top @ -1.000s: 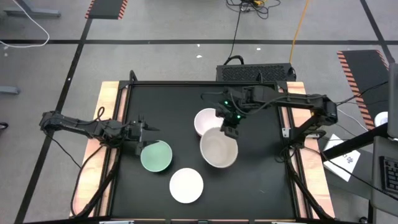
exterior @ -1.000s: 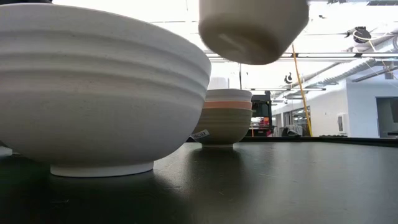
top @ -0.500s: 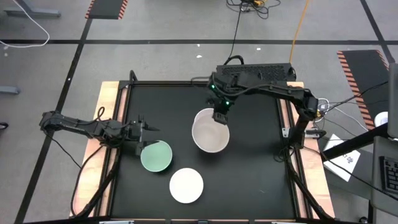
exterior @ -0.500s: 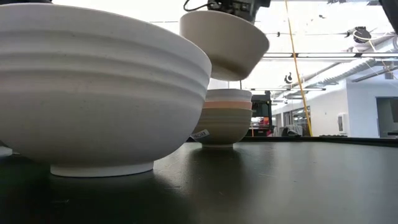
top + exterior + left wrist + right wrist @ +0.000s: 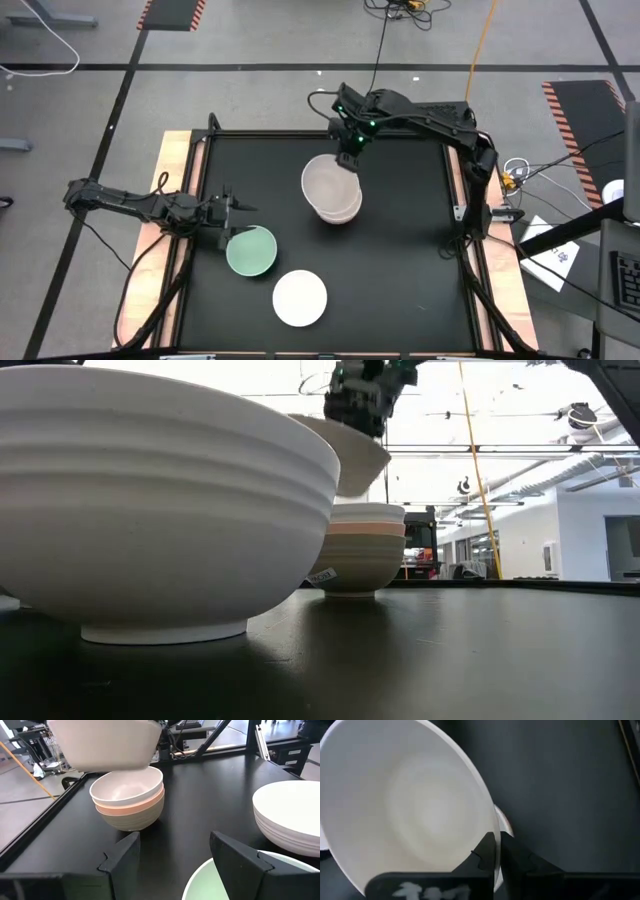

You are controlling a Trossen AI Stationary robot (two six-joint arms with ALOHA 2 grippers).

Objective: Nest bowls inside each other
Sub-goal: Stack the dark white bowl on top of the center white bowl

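**Beige bowl held above the stack: misalignment risk**

Beige bowl (image 5: 329,186) hangs in the air, pinched at its far rim by the right gripper (image 5: 349,147). The fingers (image 5: 487,854) are closed on the rim wall, one inside and one outside. The bowl sits tilted, its open side facing up, directly above the nested stack (image 5: 129,802) at the middle of the worktop (image 5: 400,260). That stack shows a white bowl on top, an orange-coral bowl under it and an olive-grey bowl at the base.

The left gripper (image 5: 232,213) waits at the left side of the worktop, its fingers spread apart and empty, just beside the rim of the mint green bowl (image 5: 251,251). A second white bowl (image 5: 300,298) stands alone near the front edge.

Judged step: lowering the beige bowl toward the stack.

Hazards from this position:
- Size mismatch. The beige bowl looks wider than the stack's top bowl, so it may perch on the rim instead of seating and then rock or slide off on release.
- Tilt. A one-sided rim grip lets the bowl hang at an angle; the low edge could strike the stack first and push it sideways.
- Grip slip. A thin pinch on a smooth rim may let the bowl rotate or drop early.
- Finger trapping. The inside finger could catch between the bowls if the descent goes too deep.
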